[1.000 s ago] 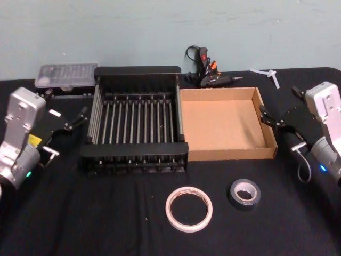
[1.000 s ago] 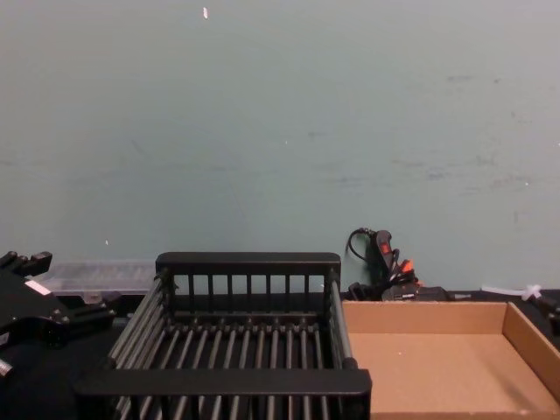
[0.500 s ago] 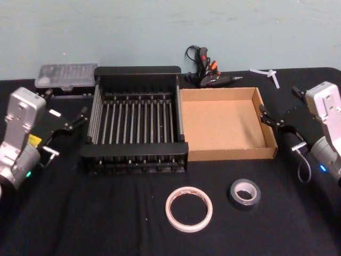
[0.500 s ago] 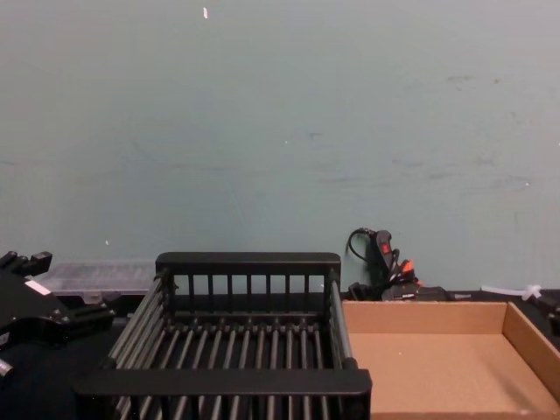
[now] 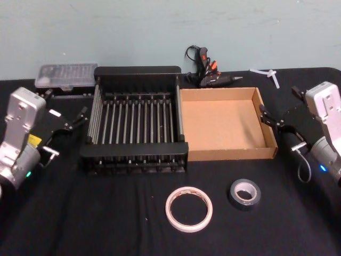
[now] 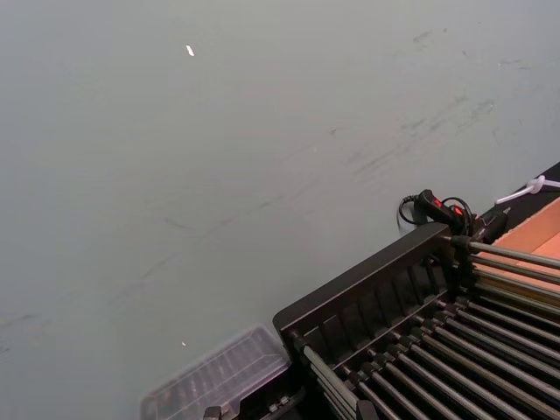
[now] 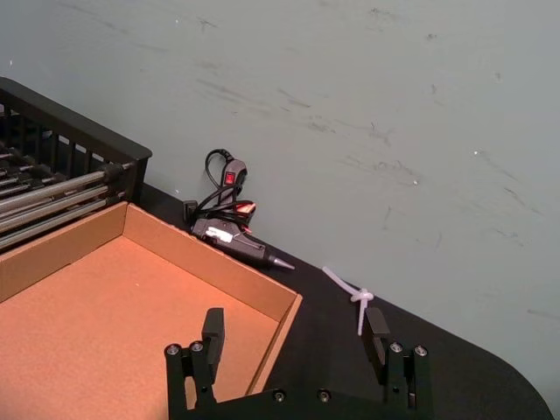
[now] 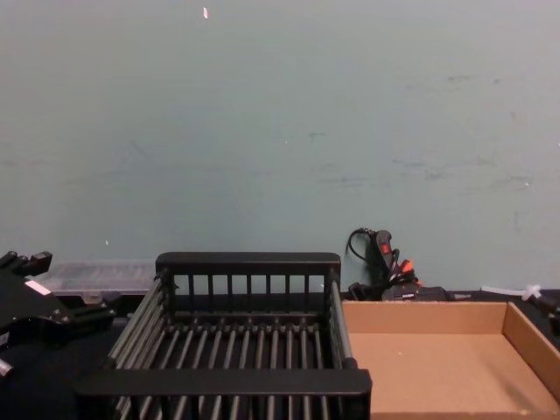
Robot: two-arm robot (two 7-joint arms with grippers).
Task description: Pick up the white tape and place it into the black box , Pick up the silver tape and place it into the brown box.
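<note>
1. Two hands, both empty and parked at the table [image 5: 106, 213] edges: left hand [image 5: 80, 118] just off the left wall of the black box [image 5: 136, 124], right hand [image 5: 274, 121] just off the right wall of the brown box [image 5: 226, 125]
2. Left hand: fingers look spread in head view, nothing between them; in chest view it sits low, beside the black box [image 8: 236, 350]
3. Right hand [image 7: 293, 341]: fingers set wide apart, gap empty; right wrist view puts one fingertip over the brown box [image 7: 131, 297] corner wall, the other outside over bare black table
4. White tape [image 5: 188, 208]: lying flat on the table, nearer the robot than both hands, in front of the seam between the two boxes, well apart from either hand
5. Silver tape [image 5: 245, 192]: flat on the table just right of the white tape, not touching it; closer to the right hand than the left, in front of the brown box
6. Black box and brown box sit side by side, walls touching, nothing inside either
7. Beyond the boxes, away from both hands: glue gun [image 5: 206, 74] by the wall, clear plastic case [image 5: 66, 76] behind the left hand's side, white cable tie [image 5: 269, 74] behind the right hand's side
</note>
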